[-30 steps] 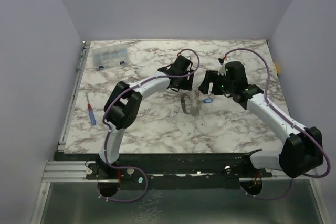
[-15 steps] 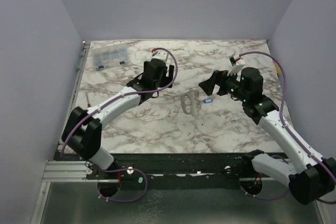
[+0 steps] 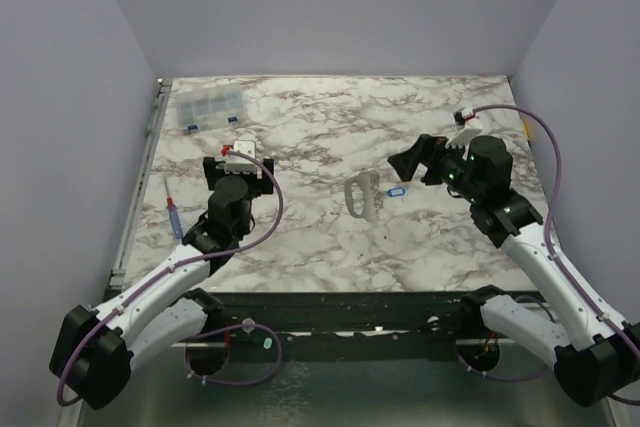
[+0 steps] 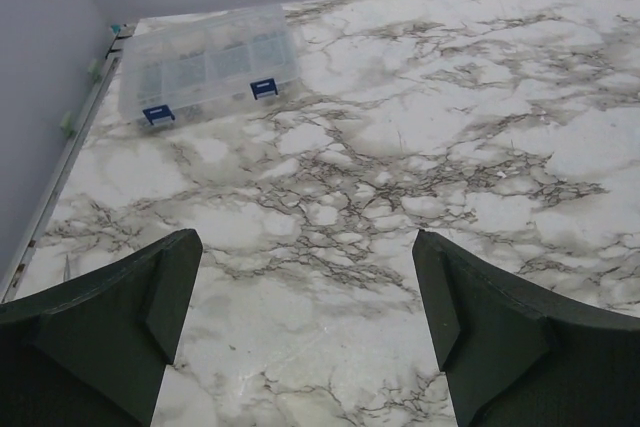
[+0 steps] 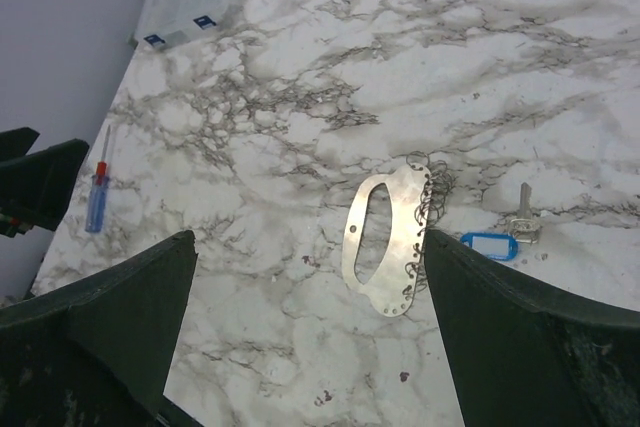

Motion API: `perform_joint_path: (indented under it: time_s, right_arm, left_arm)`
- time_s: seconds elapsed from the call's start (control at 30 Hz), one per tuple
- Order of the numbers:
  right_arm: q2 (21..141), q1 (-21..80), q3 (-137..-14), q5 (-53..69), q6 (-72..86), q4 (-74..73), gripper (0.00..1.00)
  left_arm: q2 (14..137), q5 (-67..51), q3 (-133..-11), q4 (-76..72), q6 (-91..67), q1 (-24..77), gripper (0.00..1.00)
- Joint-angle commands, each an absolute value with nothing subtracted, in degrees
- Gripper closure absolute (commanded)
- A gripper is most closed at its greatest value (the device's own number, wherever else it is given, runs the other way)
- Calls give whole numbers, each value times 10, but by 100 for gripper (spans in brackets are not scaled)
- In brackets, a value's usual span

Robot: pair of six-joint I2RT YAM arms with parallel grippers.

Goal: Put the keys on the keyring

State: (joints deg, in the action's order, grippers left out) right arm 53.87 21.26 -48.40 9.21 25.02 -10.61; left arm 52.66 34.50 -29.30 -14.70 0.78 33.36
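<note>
The keyring (image 3: 375, 205) is a pale oval metal loop lying flat at mid-table, with small wire rings along one edge; it also shows in the right wrist view (image 5: 408, 247). A silver key (image 5: 523, 205) with a blue tag (image 5: 490, 244) lies just right of it, and the tag shows from above too (image 3: 396, 190). My right gripper (image 3: 415, 160) is open and empty, up and to the right of the keyring; its jaws (image 5: 310, 327) frame the loop from above. My left gripper (image 3: 240, 161) is open and empty over bare marble (image 4: 305, 327), far left of the keyring.
A clear organiser box (image 3: 208, 107) with blue latches stands at the back left, also in the left wrist view (image 4: 210, 67). A red-and-blue screwdriver (image 3: 174, 217) lies near the left edge. Grey walls close in the table on three sides.
My left arm has risen and moved left from near the table's centre. My right arm has risen a little. The keyring, key and tag have not moved.
</note>
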Motion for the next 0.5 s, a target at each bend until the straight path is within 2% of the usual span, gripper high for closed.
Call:
perform_joint_path:
  time_s: [0.0, 0.47]
  right_arm:
    - [507, 210, -484, 66, 267, -142, 0]
    - [482, 210, -489, 89, 312, -155, 0]
  left_arm:
    - [486, 379, -274, -172, 37, 331, 3]
    - [458, 362, -276, -162, 47, 331, 3]
